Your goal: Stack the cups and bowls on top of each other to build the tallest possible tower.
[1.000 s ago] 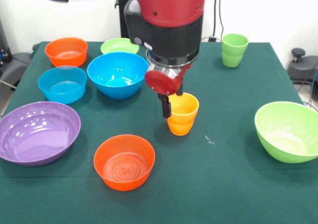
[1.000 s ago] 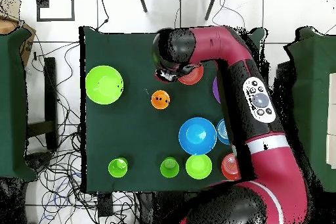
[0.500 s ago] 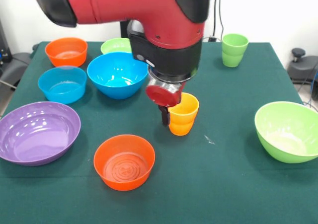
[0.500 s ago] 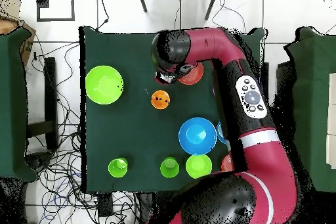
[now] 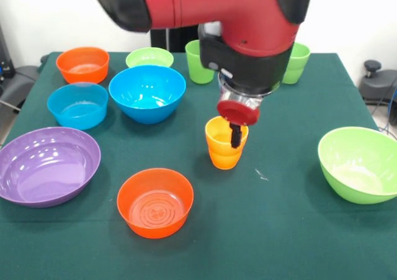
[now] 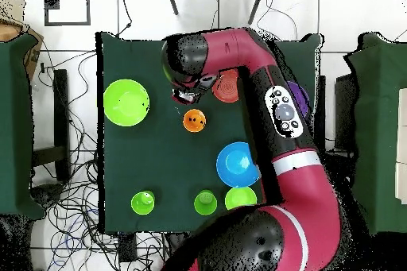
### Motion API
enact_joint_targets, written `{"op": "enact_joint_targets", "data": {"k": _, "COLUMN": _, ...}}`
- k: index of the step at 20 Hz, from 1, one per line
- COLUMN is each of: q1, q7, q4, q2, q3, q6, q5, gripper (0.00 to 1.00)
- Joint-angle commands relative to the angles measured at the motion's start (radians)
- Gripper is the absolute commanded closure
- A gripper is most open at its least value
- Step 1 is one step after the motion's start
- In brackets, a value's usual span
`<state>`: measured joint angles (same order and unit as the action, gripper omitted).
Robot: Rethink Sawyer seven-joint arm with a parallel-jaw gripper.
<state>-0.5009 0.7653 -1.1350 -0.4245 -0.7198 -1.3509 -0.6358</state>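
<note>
Going left to right in the front view, the purple bowl (image 5: 46,166) sits at the table's left edge, mouth up, with the light blue bowl (image 5: 77,105) and an orange bowl (image 5: 82,64) behind it. A second orange bowl (image 5: 155,202) stands nearer the camera, and the large blue bowl (image 5: 147,93) and a small lime bowl (image 5: 149,58) lie further back. All are upright and apart from one another.

Near the middle stands one orange cup (image 5: 224,144), long axis vertical, mouth upward; no tower shows. The gripper (image 5: 235,135) hangs near it, one dark finger (image 5: 235,136) reaching down in front of the cup. The other finger is hidden, so whether the jaws are spread cannot be told, but they are not closed on the cup.

A green cup (image 5: 199,63) stands behind the arm, another stands at the back right, and a large lime bowl (image 5: 358,164) sits at the right edge.

The table (image 5: 279,230) has a dark green cloth. The overhead view shows a pale tiled floor (image 6: 143,13) with cables (image 6: 67,204) around it.
</note>
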Motion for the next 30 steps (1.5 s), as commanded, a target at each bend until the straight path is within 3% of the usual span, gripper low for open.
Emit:
{"op": "enact_joint_targets", "data": {"k": 1, "q1": -0.003, "q7": -0.151, "q4": -0.022, "q2": -0.096, "q3": 0.021, "q6": -0.13, "q5": 0.005, "gripper": 0.0}}
{"op": "enact_joint_targets", "data": {"k": 7, "q1": -0.037, "q7": -0.167, "q4": -0.013, "q2": -0.164, "q3": 0.005, "q6": -0.204, "q5": 0.06, "gripper": 0.0}}
{"op": "enact_joint_targets", "data": {"k": 14, "q1": -0.031, "q7": -0.056, "q4": -0.014, "q2": -0.149, "q3": 0.012, "q6": -0.157, "q5": 0.097, "gripper": 0.0}}
{"op": "enact_joint_targets", "data": {"k": 16, "q1": -0.062, "q7": -0.088, "q4": -0.032, "q2": -0.145, "q3": 0.015, "q6": -0.163, "q5": 0.11, "gripper": 0.0}}
{"op": "enact_joint_targets", "data": {"k": 23, "q1": -0.134, "q7": -0.315, "q4": 0.019, "q2": 0.037, "q3": 0.019, "q6": -0.114, "q5": 0.032, "gripper": 0.0}}
{"op": "enact_joint_targets", "data": {"k": 27, "q1": -0.138, "q7": -0.333, "q4": 0.056, "q2": 0.098, "q3": 0.016, "q6": -0.156, "q5": 0.027, "gripper": 0.0}}
{"op": "enact_joint_targets", "data": {"k": 30, "q1": -0.148, "q7": -0.312, "q4": 0.047, "q2": 0.093, "q3": 0.014, "q6": -0.166, "q5": 0.034, "gripper": 0.0}}
